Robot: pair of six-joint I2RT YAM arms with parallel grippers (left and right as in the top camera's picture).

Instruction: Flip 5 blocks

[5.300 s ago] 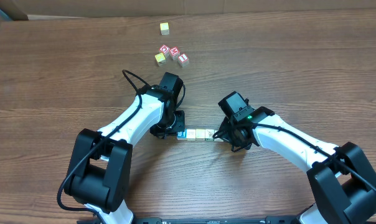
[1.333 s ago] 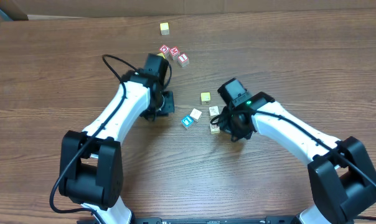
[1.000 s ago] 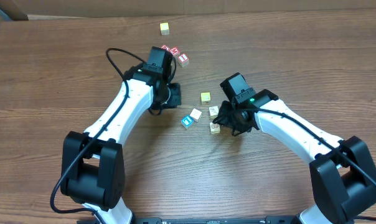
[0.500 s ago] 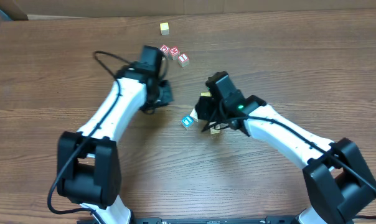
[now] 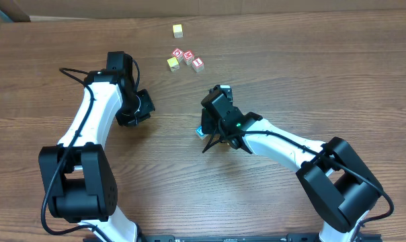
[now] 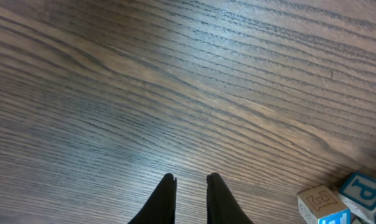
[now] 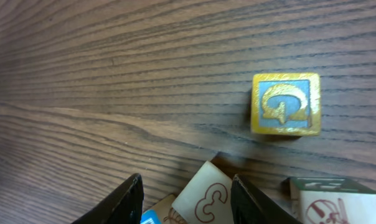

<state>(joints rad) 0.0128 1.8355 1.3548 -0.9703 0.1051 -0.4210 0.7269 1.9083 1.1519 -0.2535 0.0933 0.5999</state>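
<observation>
Left claw (image 6: 190, 183): jaws nearly together with only a thin gap and nothing between them. It hangs over bare wood, well apart from the group.
Right claw (image 7: 187, 193): jaws apart, low over the blocks (image 7: 328, 200).
Cream block (image 7: 203, 194): lies tilted between the right claw's fingers; I cannot tell whether they touch it.
Yellow-framed block (image 7: 285, 104): blue face up, alone, just beyond the group.
Blue block (image 5: 199, 131): at the edge of the right claw.
Table (image 5: 337, 74): wooden, and all cubes lie on it.
Red-and-white cubes (image 5: 189, 57): far side, well apart.
</observation>
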